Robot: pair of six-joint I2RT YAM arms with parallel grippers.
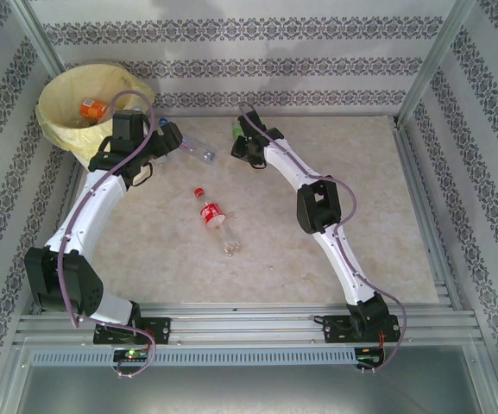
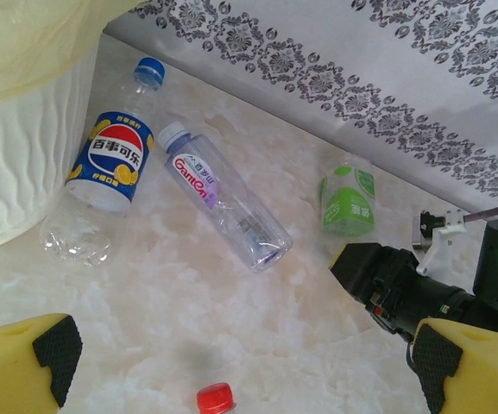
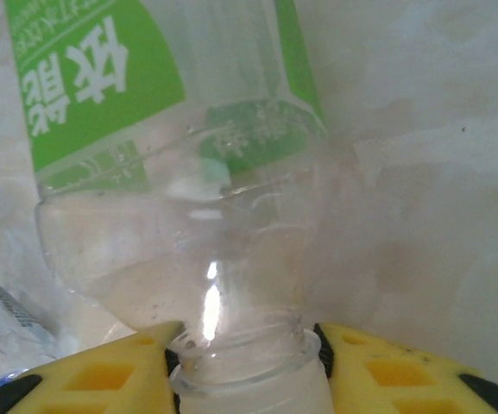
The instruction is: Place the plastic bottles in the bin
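My right gripper (image 3: 244, 362) is closing on the open neck of a clear plastic bottle with a green label (image 3: 179, 172). In the top view this gripper (image 1: 242, 143) and the green-label bottle (image 1: 237, 130) are at the back of the table. The left gripper (image 2: 240, 371) is open and holds nothing. It hovers near the bin (image 1: 59, 108), above a blue-label bottle (image 2: 110, 164) and a white-capped clear bottle (image 2: 223, 207) lying flat. A red-label bottle (image 1: 211, 213) lies mid-table. An orange-label bottle (image 1: 93, 109) rests inside the bin.
The bin's white ribbed wall (image 2: 15, 172) stands just left of the blue-label bottle. A patterned back wall (image 2: 361, 78) runs close behind the bottles. Metal frame posts and rails (image 1: 421, 207) edge the table on the right.
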